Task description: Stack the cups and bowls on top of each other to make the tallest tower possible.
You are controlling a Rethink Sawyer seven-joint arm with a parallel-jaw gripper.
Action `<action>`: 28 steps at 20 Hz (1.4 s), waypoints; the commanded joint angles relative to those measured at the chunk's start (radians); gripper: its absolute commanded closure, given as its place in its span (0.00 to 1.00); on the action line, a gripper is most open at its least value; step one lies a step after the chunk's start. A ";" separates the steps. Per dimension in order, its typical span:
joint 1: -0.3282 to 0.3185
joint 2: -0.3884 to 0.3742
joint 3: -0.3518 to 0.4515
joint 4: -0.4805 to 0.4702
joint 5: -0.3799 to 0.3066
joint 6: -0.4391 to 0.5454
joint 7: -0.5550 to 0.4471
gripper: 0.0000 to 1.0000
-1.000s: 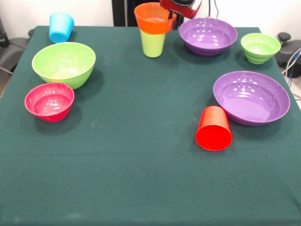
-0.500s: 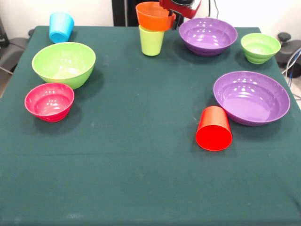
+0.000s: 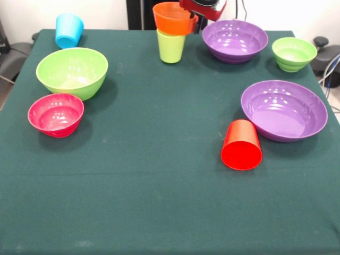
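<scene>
The orange bowl (image 3: 173, 19) is being held at its right rim by the gripper (image 3: 197, 20), whose red and black body is showing only at the top edge of the front view; the fingers appear pinched on the bowl wall, though the exact contact is partly hidden. The bowl is being seated mouth-up in the mouth of the lime green cup (image 3: 171, 47), which is standing upright on the green table cloth (image 3: 159, 202) at the far side, so a two-piece stack is being formed there. Judged by the gloss and thin walls, these pieces are being taken as light, stiff and slippery; a rim pinch is being judged workable, but a tilted release could be tipping the narrow lower cup. Just beside the stack, a purple bowl (image 3: 235, 40) is sitting upright, with the small green bowl (image 3: 294, 53) further along the same edge. A second, wider purple bowl (image 3: 284, 110) is lying nearer the camera, and the red cup (image 3: 241, 145) is lying on its side, touching or nearly touching that bowl's rim. On the other side, the sky blue cup (image 3: 69, 30) is resting tilted at the far corner, the large lime green bowl (image 3: 71, 71) is standing upright, and the pink bowl (image 3: 55, 115) is sitting just beside it. The bowls are being judged as broader, steadier bases than the cups.
</scene>
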 commanded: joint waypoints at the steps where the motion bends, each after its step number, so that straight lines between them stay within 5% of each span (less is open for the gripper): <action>1: -0.014 0.008 0.077 -0.002 -0.035 -0.049 0.068 1.00; 16: -0.059 -0.048 0.083 -0.007 -0.066 0.029 0.008 1.00; 28: -0.062 -0.014 0.097 -0.029 -0.068 -0.001 0.029 1.00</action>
